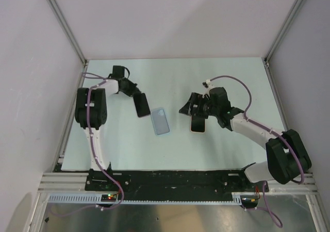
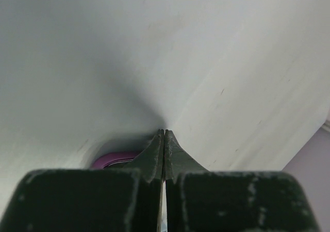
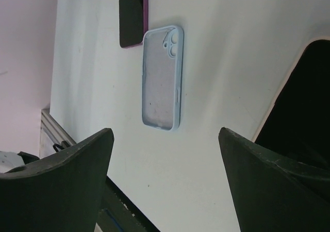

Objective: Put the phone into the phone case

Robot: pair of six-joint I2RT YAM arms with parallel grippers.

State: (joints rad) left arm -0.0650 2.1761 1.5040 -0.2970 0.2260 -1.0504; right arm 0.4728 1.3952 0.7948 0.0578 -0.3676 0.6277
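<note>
The light blue phone case [image 1: 161, 120] lies flat, open side up, in the middle of the table; it also shows in the right wrist view [image 3: 161, 80]. A black phone with a purple edge [image 1: 142, 105] lies just left of it, also seen in the right wrist view [image 3: 131, 15]. A second black phone with a cream edge [image 1: 198, 123] lies to the right of the case. My left gripper [image 1: 134, 93] is shut, its tip [image 2: 164, 134] at the purple phone's far end [image 2: 111, 160]. My right gripper [image 1: 193, 110] is wide open above the cream-edged phone [image 3: 304, 103], its jaws [image 3: 165, 131] empty.
White walls with aluminium posts [image 1: 64, 23] close in the table on three sides. A black rail [image 1: 170, 180] runs along the near edge, between the arm bases.
</note>
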